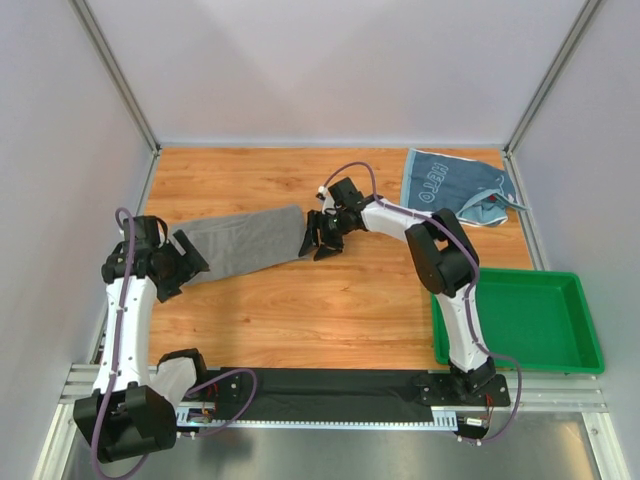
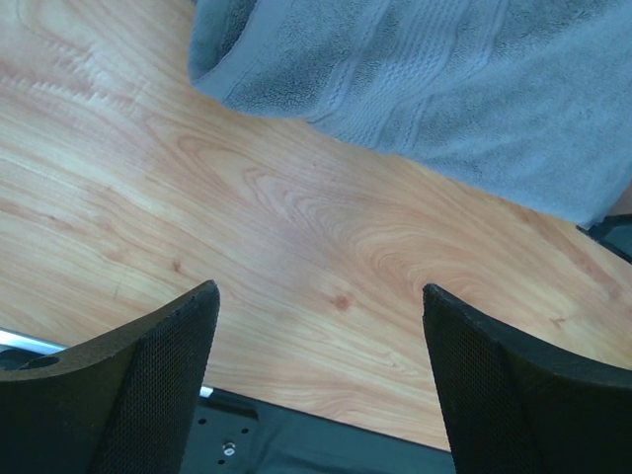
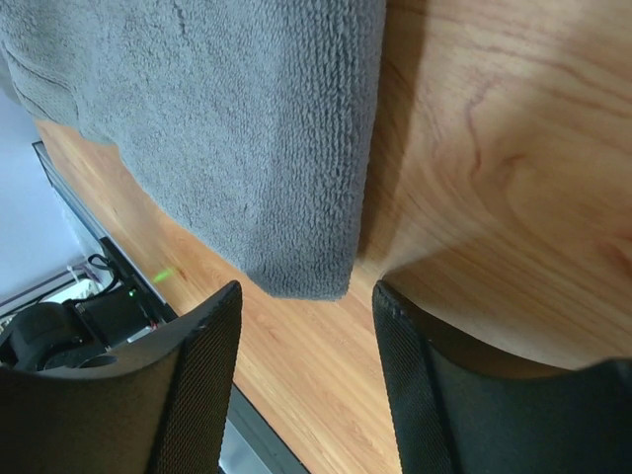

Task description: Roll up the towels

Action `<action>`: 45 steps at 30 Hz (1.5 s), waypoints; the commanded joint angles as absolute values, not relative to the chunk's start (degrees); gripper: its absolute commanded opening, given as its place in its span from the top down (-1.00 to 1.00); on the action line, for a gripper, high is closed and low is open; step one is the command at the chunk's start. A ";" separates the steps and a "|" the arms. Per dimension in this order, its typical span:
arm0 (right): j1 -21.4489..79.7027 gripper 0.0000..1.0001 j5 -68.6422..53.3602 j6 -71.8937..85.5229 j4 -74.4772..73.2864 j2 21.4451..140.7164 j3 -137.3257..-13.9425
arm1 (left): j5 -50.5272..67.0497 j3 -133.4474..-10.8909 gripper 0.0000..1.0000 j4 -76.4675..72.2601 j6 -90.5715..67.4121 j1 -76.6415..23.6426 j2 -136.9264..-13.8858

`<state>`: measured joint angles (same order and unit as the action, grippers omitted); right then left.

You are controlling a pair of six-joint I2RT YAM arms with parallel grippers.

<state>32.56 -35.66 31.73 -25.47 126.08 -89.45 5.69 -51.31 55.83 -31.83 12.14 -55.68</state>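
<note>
grey terry-cloth towel [image 1: 245,240] lies flat on wooden table [image 1: 300,310]; left gripper [image 2: 319,288] gapes wide beside one end, right gripper [image 3: 307,286], jaws half-parted, flanks a corner.

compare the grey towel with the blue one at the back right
The grey towel is plain; the blue towel carries white lettering. The grey towel is a long flat strip between the left gripper and right gripper; the blue towel lies rumpled, away from both. Both rest on the table.

Fuzzy grey terry-cloth towel [image 3: 247,128] on smooth satin wood-grain table [image 3: 494,148]; glossy green plastic tray [image 1: 520,320]
</note>
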 commanded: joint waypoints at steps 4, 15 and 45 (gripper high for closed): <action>31.73 0.14 -33.14 29.89 -25.66 128.85 -91.76 | 5.27 -49.31 -0.79 53.70 -34.01 13.44 -56.42; 21.63 0.80 -29.45 30.76 -21.81 116.39 -72.35 | 2.03 -48.69 -0.53 50.63 -32.69 8.36 -60.38; 33.49 0.16 -28.21 31.38 -33.31 134.03 -101.08 | 7.56 -52.82 -0.54 55.90 -24.79 8.17 -53.08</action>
